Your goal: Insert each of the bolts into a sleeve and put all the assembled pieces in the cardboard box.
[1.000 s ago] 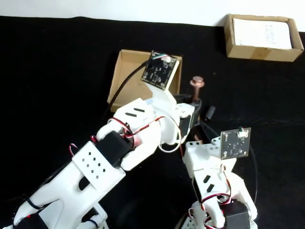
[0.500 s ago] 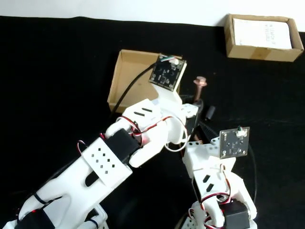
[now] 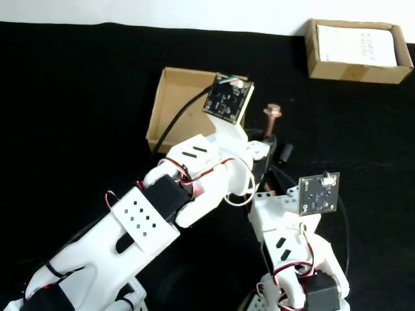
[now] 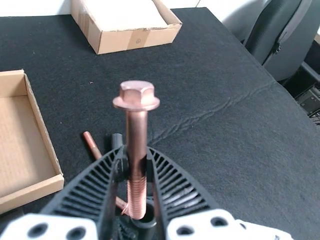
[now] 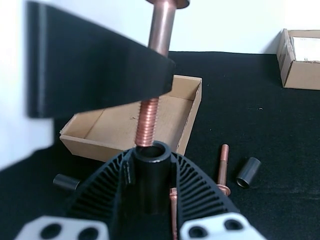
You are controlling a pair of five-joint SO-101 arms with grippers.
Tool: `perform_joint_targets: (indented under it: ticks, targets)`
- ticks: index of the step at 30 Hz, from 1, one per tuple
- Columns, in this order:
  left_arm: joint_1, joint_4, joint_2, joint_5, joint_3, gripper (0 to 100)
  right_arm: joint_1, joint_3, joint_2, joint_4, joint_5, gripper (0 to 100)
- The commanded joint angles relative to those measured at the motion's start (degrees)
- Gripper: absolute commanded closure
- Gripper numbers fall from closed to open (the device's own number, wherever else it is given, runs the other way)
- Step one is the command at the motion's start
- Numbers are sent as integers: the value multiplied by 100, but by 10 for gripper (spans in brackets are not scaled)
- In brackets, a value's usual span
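Left jaws clench the bolt upright, threaded tip at the mouth of the sleeve gripped by my right jaws. I judge it not seated yet. The cardboard box, ten o'clock of the bolt, holds no assemblies that I can see. Two spare bolts and two spare sleeves lie on the table.

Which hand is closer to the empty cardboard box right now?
Left. The left hand holds the bolt beside the cardboard box; the right hand grips the sleeve below, farther off.

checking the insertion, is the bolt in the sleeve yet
Barely in: the threaded tip of the bolt sits at the mouth of the sleeve, shank and head above.
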Motion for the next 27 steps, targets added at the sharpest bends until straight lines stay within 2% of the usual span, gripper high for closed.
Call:
perform_joint_targets:
  ticks: [1, 16, 27]
  targets:
    - [75, -53, -277, 229, -66, 992, -4, -40, -31, -136, -35, 991]
    - [75, -97, -259, 264, -13, 992, -4, -31, -13, -374, -35, 991]
    - [84, -774, 189, 273, -22, 992, -4, -31, -13, -180, -18, 991]
